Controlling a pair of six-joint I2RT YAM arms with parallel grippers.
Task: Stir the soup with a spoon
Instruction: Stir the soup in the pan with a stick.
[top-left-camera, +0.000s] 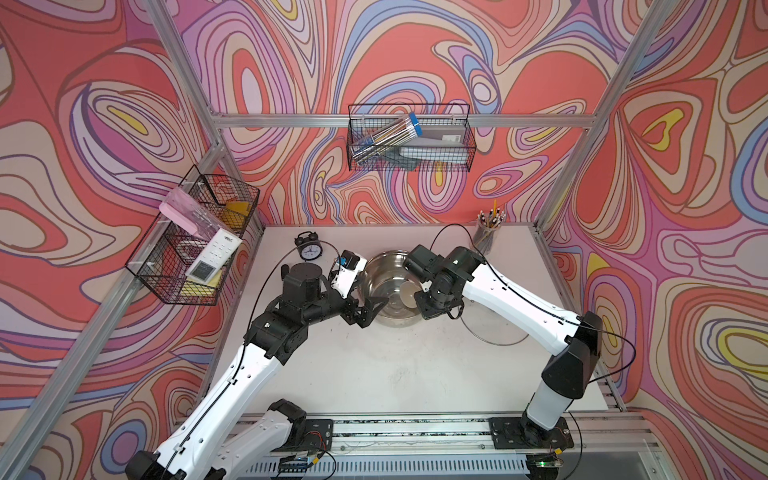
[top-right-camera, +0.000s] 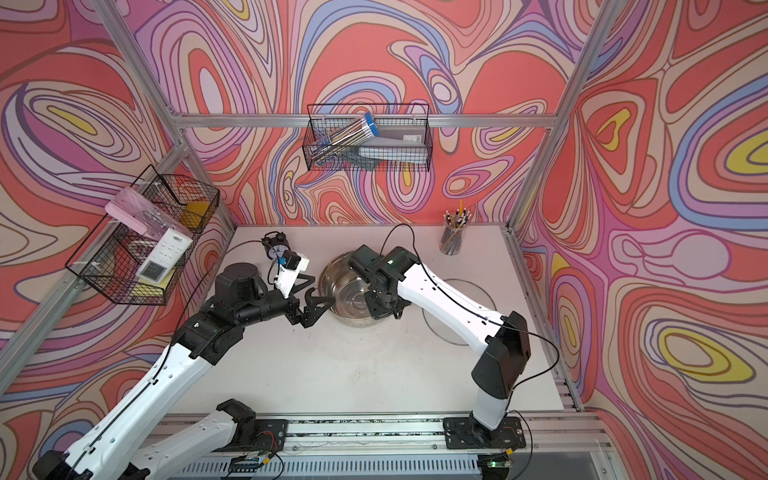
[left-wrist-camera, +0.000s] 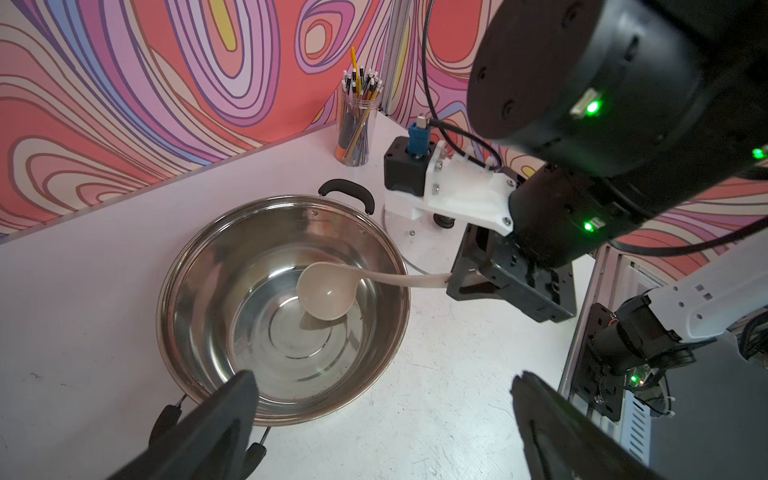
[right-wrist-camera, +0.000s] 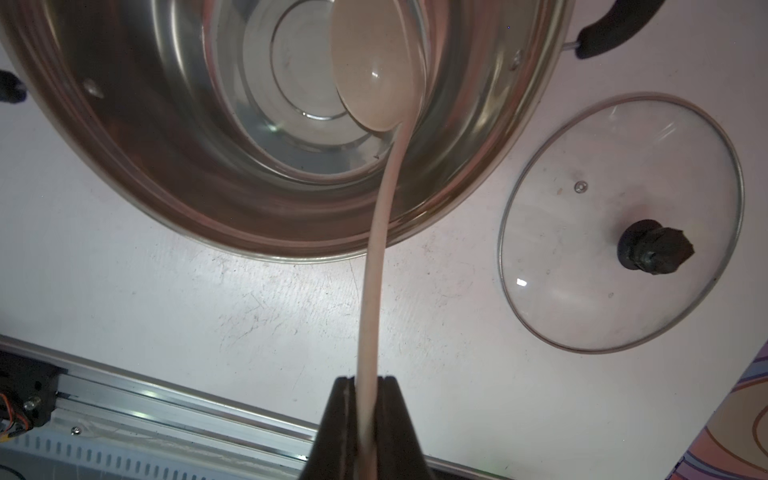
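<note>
Over the pot: right gripper (right-wrist-camera: 365, 380) is clamped tight on the far end of the spoon (right-wrist-camera: 376, 249), pinching the slim handle from both sides (the handle's very tip is buried between the fingers, can't see it).
Spoon bowl: down inside the steel pot (left-wrist-camera: 195, 266), off toward the right arm's side of the middle. No idea if it touches the bottom.
Contents: the pot (left-wrist-camera: 291, 345) looks empty, honestly no liquid to make out against the shiny metal.
Other arm: left gripper (left-wrist-camera: 380, 382) has its jaws spread wide with nothing between them, sitting by the pot rim on the left arm's side. One finger overlaps the rim and a black pot handle in the left wrist view; I can't say whether it makes contact.
From above: the right arm covers nearly the whole spoon; in a top view only the pale spoon bowl (top-left-camera: 409, 295) peeks out.
Lid: glass lid (right-wrist-camera: 602, 166) lies flat on the table (right-wrist-camera: 208, 291), knob up, just beside the pot with a small gap (mostly hidden under the right arm from above).
Back edge: pencil cup (left-wrist-camera: 355, 124) in the corner, alarm clock (top-left-camera: 309, 247) behind the left wrist.
</note>
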